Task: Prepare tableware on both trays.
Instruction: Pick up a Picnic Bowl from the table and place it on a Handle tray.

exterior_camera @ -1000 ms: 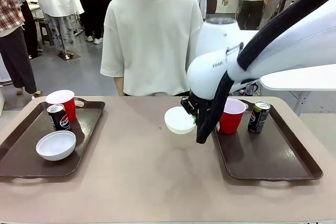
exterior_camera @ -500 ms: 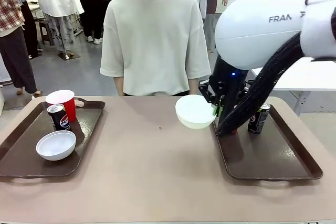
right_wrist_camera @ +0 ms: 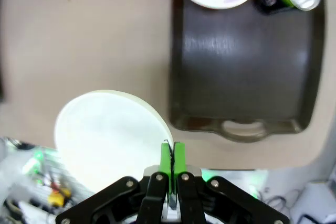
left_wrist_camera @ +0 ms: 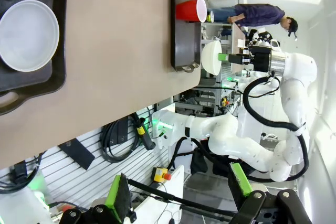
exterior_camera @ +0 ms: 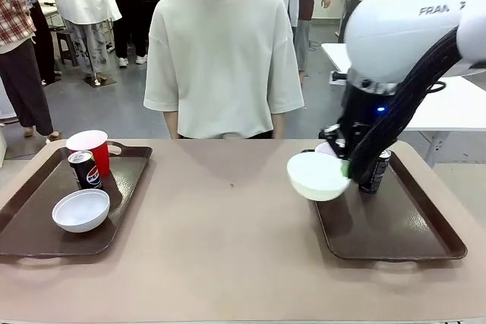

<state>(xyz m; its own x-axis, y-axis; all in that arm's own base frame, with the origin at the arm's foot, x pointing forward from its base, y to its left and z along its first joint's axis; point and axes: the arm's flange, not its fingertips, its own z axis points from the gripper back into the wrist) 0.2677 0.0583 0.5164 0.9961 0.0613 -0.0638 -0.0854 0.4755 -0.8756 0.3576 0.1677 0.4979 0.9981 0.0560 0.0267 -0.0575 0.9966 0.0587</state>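
Front view, red cup (exterior_camera: 325, 147) hidden behind arm

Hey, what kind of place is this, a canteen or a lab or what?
Most likely a robotics lab or demo hall, not a canteen: a white robot arm works at the table, cables lie on a slatted base, and people stand about behind.
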